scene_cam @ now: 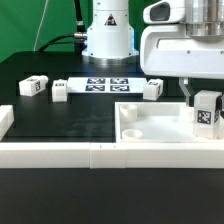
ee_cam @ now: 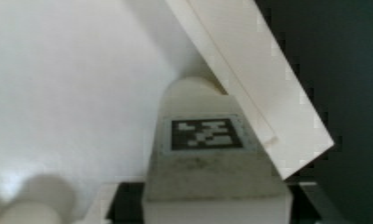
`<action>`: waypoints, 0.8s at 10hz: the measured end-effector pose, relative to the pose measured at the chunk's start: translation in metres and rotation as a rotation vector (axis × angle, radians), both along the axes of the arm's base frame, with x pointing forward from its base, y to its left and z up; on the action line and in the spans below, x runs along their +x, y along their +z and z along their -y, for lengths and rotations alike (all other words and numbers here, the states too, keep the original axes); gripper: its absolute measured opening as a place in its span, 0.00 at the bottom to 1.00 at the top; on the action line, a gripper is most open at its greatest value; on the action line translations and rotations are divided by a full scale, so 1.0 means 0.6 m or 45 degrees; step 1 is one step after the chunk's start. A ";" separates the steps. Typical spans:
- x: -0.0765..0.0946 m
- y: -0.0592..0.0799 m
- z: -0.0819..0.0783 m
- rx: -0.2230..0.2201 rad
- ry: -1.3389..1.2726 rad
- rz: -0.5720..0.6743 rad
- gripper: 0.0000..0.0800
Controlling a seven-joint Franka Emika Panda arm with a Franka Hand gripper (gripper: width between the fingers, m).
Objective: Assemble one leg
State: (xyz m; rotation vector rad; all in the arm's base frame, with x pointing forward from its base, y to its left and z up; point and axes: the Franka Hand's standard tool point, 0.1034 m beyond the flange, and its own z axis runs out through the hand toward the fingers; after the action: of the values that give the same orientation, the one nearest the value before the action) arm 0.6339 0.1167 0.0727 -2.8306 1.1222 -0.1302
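Tool grips leg — upright.

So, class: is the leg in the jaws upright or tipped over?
Upright. In the exterior view the leg stands vertical with its tag facing the camera, held at its top by the gripper over the square piece's corner.

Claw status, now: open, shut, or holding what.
Claw: shut on the leg, held upright over the square piece's corner.
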 end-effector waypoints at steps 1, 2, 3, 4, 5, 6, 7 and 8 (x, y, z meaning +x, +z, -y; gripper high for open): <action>-0.001 0.000 0.001 0.010 -0.149 -0.009 0.36; -0.002 0.000 0.002 0.040 -0.381 -0.025 0.36; -0.003 0.000 0.002 0.061 -0.570 -0.037 0.36; -0.003 0.000 0.003 0.083 -0.710 -0.046 0.36; -0.004 0.000 0.002 0.095 -0.814 -0.052 0.36; -0.004 0.000 0.003 0.107 -0.876 -0.057 0.36; -0.004 0.000 0.003 0.116 -0.942 -0.062 0.36; -0.004 -0.001 0.001 0.128 -0.998 -0.069 0.36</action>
State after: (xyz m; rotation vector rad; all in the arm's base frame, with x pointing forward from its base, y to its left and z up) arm 0.6312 0.1159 0.0724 -2.1591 2.1056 -0.0451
